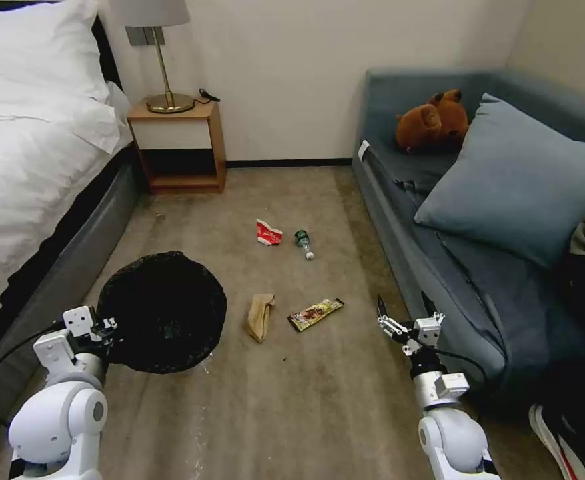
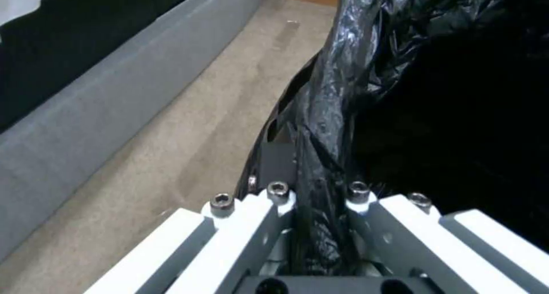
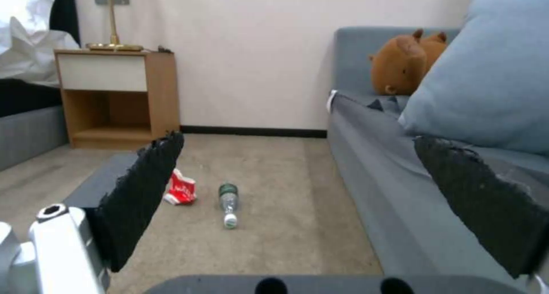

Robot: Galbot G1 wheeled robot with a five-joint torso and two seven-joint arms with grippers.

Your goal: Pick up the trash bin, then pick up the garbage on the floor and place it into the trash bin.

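Note:
The trash bin (image 1: 162, 310), its black liner bunched over the rim, is at the lower left by the bed. My left gripper (image 1: 109, 328) is shut on the near rim; the left wrist view shows the liner-covered rim (image 2: 320, 156) pinched between the fingers. I cannot tell whether the bin is off the floor. The garbage lies on the carpet: a red-and-white carton (image 1: 268, 233), a small bottle (image 1: 303, 243), a tan paper bag (image 1: 259, 317) and a snack wrapper (image 1: 315, 314). My right gripper (image 1: 405, 310) hangs open beside the sofa, right of the wrapper, facing the carton (image 3: 180, 193) and bottle (image 3: 228, 201).
A bed (image 1: 32, 200) runs along the left, with a wooden nightstand (image 1: 179, 143) and lamp at the back. A grey sofa (image 1: 432, 253) with a blue pillow (image 1: 519, 180) and a brown plush toy (image 1: 435, 120) lines the right. Open carpet lies between.

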